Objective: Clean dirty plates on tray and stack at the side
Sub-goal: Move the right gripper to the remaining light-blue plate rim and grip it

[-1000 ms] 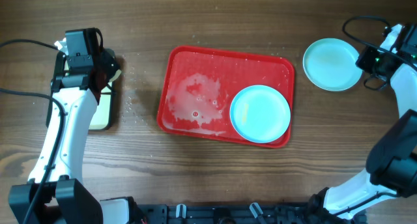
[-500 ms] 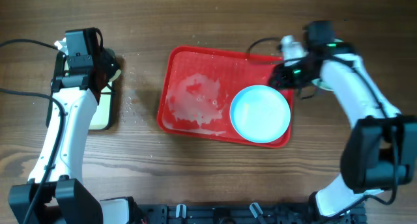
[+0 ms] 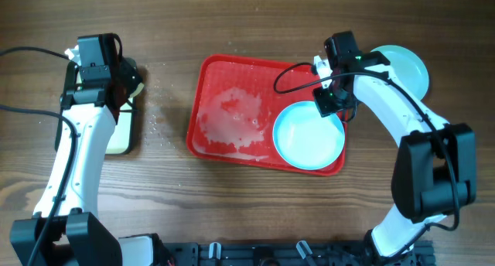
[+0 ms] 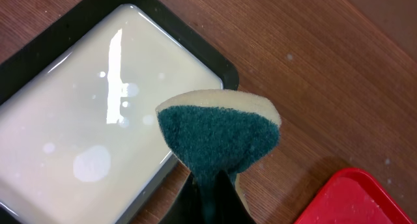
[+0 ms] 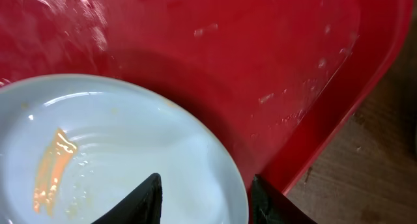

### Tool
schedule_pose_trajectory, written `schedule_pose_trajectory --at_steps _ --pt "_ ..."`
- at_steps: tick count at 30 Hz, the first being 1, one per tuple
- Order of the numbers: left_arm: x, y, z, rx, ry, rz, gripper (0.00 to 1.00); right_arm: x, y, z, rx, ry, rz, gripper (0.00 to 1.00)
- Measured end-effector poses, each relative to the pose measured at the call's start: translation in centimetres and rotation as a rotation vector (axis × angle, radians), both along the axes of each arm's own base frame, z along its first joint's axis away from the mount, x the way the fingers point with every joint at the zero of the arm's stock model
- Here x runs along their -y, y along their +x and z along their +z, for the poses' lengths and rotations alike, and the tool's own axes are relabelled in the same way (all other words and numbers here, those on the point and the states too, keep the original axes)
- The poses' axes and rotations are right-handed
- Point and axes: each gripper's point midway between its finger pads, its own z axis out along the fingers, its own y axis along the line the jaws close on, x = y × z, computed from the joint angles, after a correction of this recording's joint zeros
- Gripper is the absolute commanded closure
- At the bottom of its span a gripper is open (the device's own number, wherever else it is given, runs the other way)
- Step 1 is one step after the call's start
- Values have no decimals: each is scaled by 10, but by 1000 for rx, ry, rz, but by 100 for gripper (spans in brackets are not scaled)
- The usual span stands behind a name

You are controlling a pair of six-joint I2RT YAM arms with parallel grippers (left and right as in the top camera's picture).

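One dirty plate (image 3: 309, 138) on tray (image 3: 232, 76); my right jaws gaped astride its rim, left jaws pinched sponge (image 4: 218, 136). Next, likely: clamp rim, scrub.

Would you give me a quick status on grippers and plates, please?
Left gripper shut on sponge. Right gripper open astride rim of dirty plate on red tray. Other plate aside. Nothing blocking.

pincer (image 5: 205, 183) spread astride plate (image 5: 130, 139) rim | orange smear (image 5: 49, 172) | red tray (image 5: 247, 55)
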Motion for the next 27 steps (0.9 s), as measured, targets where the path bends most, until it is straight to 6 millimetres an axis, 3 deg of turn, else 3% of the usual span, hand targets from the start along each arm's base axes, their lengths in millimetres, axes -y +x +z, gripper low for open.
schedule_pose_trajectory --at_steps 7,14,19,23,25,27 --pt "2 0 0 1 -8 -6 96 14 -14 -11 -85 -18 -19 55" --pt "2 0 0 0 -9 -7 96 15 -16 -19 -109 -23 -27 55" --pt "2 0 0 0 -9 -7 96 18 -33 -31 -160 -32 -46 55" --pt "2 0 0 0 -9 -7 96 17 -41 -38 -180 -23 -79 71" --pt "2 0 -1 1 -11 -9 96 1 -29 -38 -141 71 -84 80" --pt "3 1 -1 1 -12 -9 96 -13 -19 -37 -106 149 -86 79"
